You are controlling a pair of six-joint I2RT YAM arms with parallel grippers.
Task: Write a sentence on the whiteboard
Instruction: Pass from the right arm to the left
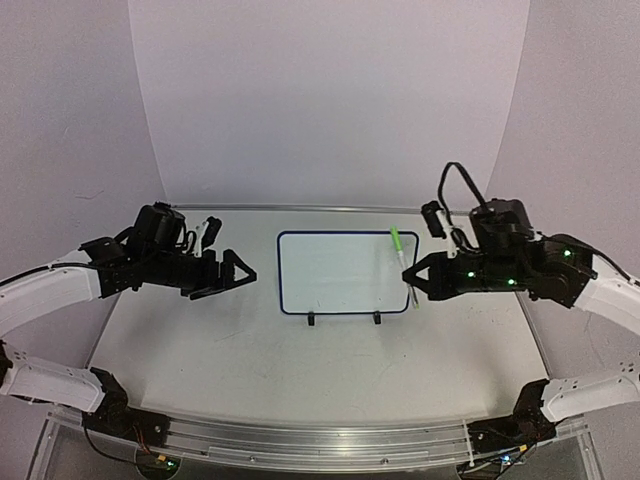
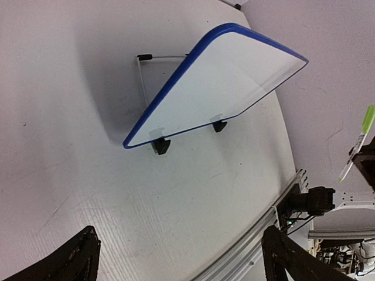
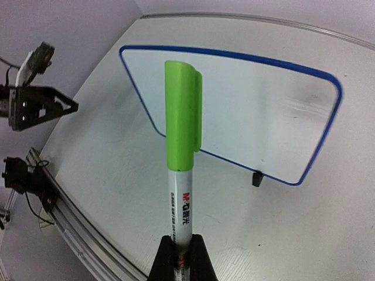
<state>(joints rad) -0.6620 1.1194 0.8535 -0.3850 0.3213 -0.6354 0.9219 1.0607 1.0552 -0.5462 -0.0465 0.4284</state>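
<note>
Nearest in the top view, an aluminium rail (image 1: 320, 435) is seen along the near edge, with both arm bases bolted to it. Beyond it a white table (image 1: 300, 370) is spread, faintly scuffed and otherwise matt, and it is closed in behind and at both sides by a pale curved backdrop (image 1: 330, 100).

The whiteboard (image 1: 335, 272) is stood near the middle of the table, towards the far side, leaned back on its wire stand (image 2: 143, 76) and two black clip feet (image 1: 312, 320). It is flanked by the arms.

The left gripper (image 1: 238, 277) is held just left of the board, its fingers spread wide and nothing between them. The right gripper (image 1: 418, 278) is held at the board's right edge, pinched on the lower barrel of a marker (image 3: 183, 152), whose green cap (image 3: 183, 111) is pointed up and away.

No sentence is seen on the board; its face is blank apart from a faint smudge. With the cap still fitted, the task is judged barely begun: uncapping and all of the writing are left.
</note>
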